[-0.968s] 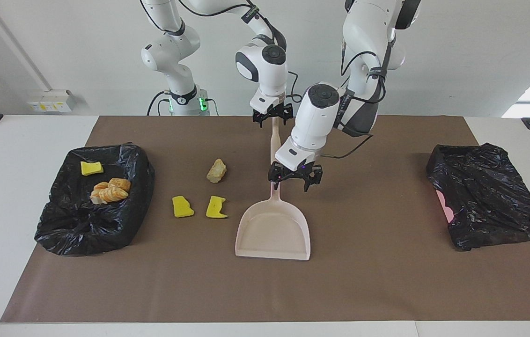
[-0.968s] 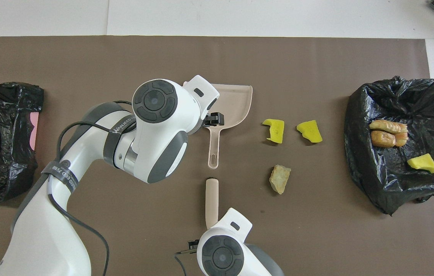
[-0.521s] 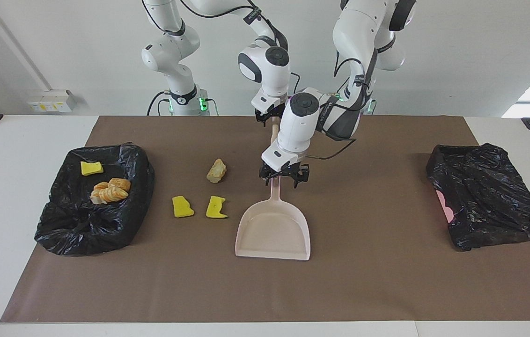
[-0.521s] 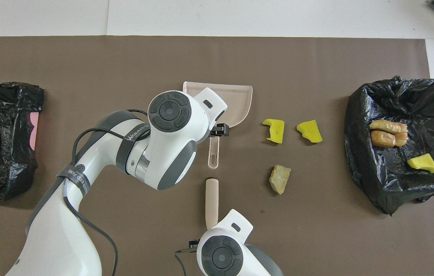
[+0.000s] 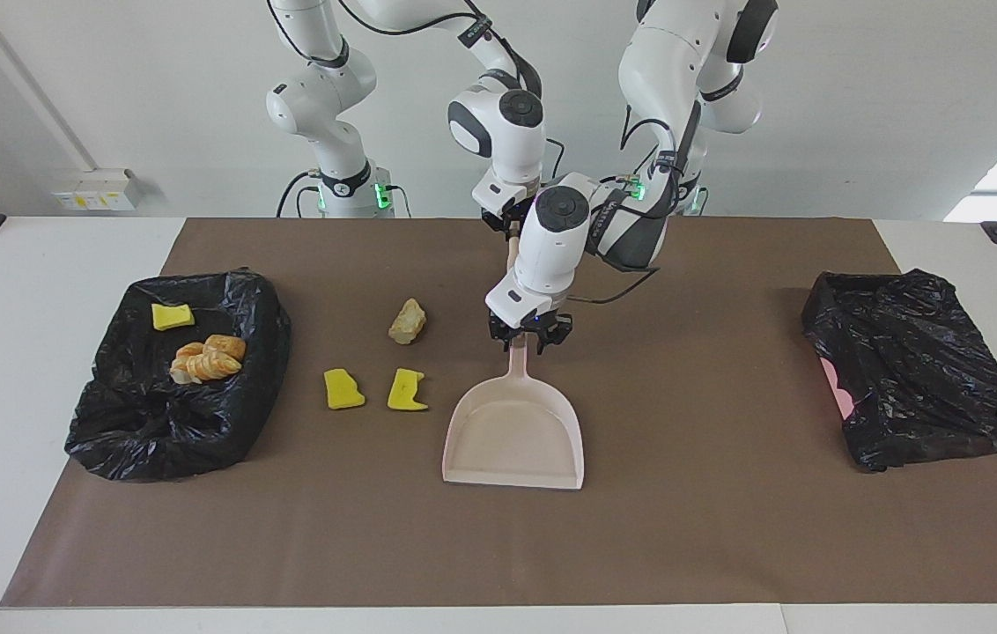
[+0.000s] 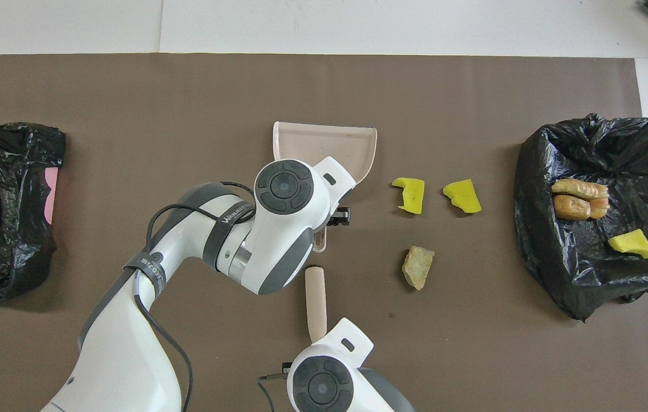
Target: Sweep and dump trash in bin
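Three loose scraps (image 5: 344, 388) lie beside the dustpan (image 5: 513, 433), the left gripper (image 5: 528, 339) at its handle.

From overhead, the left arm's wrist covers most of the dustpan (image 6: 324, 143) handle, and the right arm's wrist covers the robot end of the beige stick (image 6: 315, 300) lying nearer the robots than the dustpan. A pink thing (image 5: 837, 386) shows only partly under the black bag (image 5: 912, 365).

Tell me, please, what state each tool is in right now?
Left tool: at the dustpan handle; cannot be told.
Right tool: closed on the beige handle.
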`<state>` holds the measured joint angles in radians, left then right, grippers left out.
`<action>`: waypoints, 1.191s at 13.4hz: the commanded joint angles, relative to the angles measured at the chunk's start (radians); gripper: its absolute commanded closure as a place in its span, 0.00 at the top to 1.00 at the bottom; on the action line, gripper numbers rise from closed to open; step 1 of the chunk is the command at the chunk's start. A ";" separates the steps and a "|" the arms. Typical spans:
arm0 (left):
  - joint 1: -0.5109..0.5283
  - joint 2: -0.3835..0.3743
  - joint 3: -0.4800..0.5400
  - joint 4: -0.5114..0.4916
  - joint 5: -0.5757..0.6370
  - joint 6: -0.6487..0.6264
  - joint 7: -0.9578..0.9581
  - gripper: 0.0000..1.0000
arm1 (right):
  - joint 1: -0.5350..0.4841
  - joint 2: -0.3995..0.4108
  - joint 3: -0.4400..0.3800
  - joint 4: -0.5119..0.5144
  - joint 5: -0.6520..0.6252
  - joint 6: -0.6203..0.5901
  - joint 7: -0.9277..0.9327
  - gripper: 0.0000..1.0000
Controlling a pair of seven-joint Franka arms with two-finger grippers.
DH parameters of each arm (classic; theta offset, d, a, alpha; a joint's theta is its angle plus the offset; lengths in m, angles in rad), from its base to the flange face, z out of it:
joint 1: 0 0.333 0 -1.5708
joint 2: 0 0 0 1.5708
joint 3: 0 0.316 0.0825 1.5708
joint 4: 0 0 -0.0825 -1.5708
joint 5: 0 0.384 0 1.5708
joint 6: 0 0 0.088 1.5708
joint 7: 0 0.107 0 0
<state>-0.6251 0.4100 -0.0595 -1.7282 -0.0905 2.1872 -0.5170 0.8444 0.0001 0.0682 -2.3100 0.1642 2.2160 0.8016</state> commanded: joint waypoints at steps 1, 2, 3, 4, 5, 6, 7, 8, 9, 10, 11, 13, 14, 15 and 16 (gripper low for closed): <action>-0.001 -0.020 0.015 -0.008 -0.015 -0.027 0.032 0.00 | -0.010 0.017 0.004 0.035 0.026 -0.016 0.018 0.00; 0.005 -0.028 0.016 -0.007 -0.015 -0.038 0.085 0.00 | -0.014 0.008 0.002 0.049 0.026 -0.050 0.014 0.00; 0.028 -0.042 0.021 -0.001 -0.012 -0.075 0.171 0.00 | -0.031 -0.005 -0.001 0.064 0.026 -0.100 0.002 0.00; 0.056 -0.052 0.021 0.012 -0.003 -0.117 0.261 0.00 | -0.057 -0.024 -0.002 0.075 0.026 -0.151 -0.013 0.00; 0.085 -0.074 0.024 0.013 -0.002 -0.151 0.353 0.00 | -0.083 -0.047 -0.004 0.077 0.026 -0.197 -0.033 0.00; 0.111 -0.092 0.026 0.012 -0.002 -0.171 0.433 0.00 | -0.117 -0.076 -0.008 0.077 0.026 -0.244 -0.050 0.00; 0.142 -0.103 0.026 0.013 -0.002 -0.179 0.483 0.00 | -0.176 -0.107 -0.008 0.077 0.025 -0.310 -0.076 0.00; 0.165 -0.111 0.026 0.016 -0.002 -0.179 0.512 0.00 | -0.223 -0.136 -0.008 0.077 0.023 -0.373 -0.129 0.00; 0.182 -0.118 0.027 0.015 -0.002 -0.184 0.555 0.00 | -0.273 -0.161 -0.010 0.077 0.008 -0.412 -0.183 0.00; 0.212 -0.131 0.029 0.015 0.000 -0.208 0.633 0.00 | -0.328 -0.179 -0.010 0.077 -0.006 -0.439 -0.218 0.00; 0.238 -0.143 0.029 0.015 0.024 -0.225 0.747 0.00 | -0.364 -0.181 -0.010 0.077 -0.038 -0.447 -0.219 0.00; 0.283 -0.166 0.027 0.012 0.081 -0.256 1.010 0.00 | -0.439 -0.173 -0.008 0.072 -0.130 -0.447 -0.229 0.00; 0.286 -0.169 0.027 0.006 0.081 -0.259 1.049 0.00 | -0.483 -0.163 -0.008 0.073 -0.147 -0.438 -0.229 0.00; 0.283 -0.177 0.027 -0.004 0.086 -0.273 1.061 0.00 | -0.531 -0.157 -0.008 0.072 -0.194 -0.432 -0.261 0.00; 0.275 -0.184 0.027 -0.013 0.089 -0.303 1.109 0.00 | -0.591 -0.154 -0.008 0.067 -0.234 -0.430 -0.336 0.00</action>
<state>-0.3413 0.2609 -0.0233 -1.7082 -0.0258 1.9209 0.5245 0.3493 -0.1587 0.0477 -2.2307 -0.0140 1.7709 0.5582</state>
